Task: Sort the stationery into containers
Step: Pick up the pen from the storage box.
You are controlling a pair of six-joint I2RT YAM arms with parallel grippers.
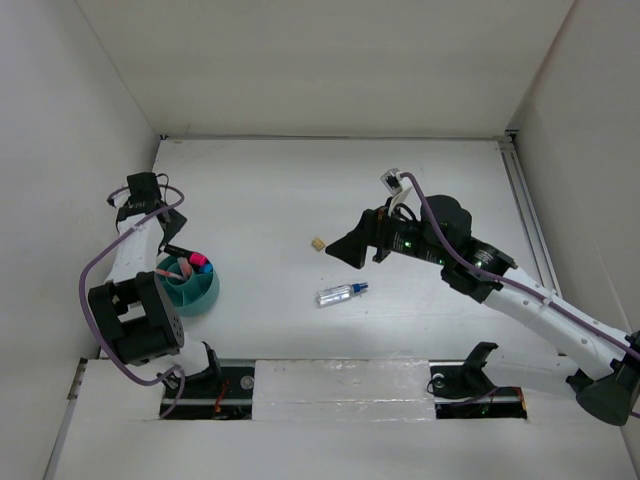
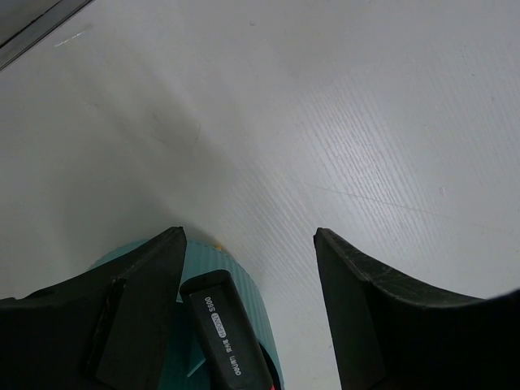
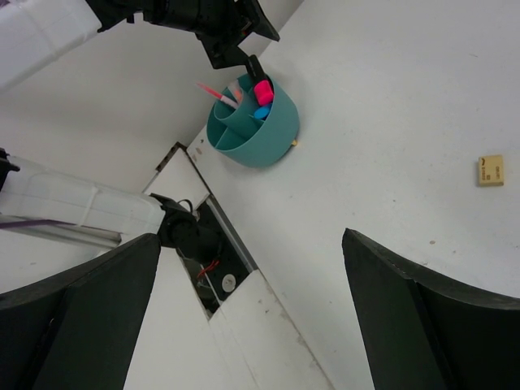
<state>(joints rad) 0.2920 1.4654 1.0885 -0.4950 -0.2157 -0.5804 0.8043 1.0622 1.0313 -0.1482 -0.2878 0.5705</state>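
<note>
White table [image 1: 260, 200], left gripper [image 2: 248, 236] half-open around black marker [image 2: 223, 333] in teal cup [image 2: 244, 292], right gripper [image 3: 252, 240] wide open

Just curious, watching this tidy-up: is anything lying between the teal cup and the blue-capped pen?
No. The top view shows only bare white table between the teal cup and the blue-capped pen.

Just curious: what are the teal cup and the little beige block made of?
Teal cup: probably plastic, smooth matte wall, thin moulded dividers inside. Beige block: likely a rubber eraser, dull surface, square edges; too small to be sure.
</note>
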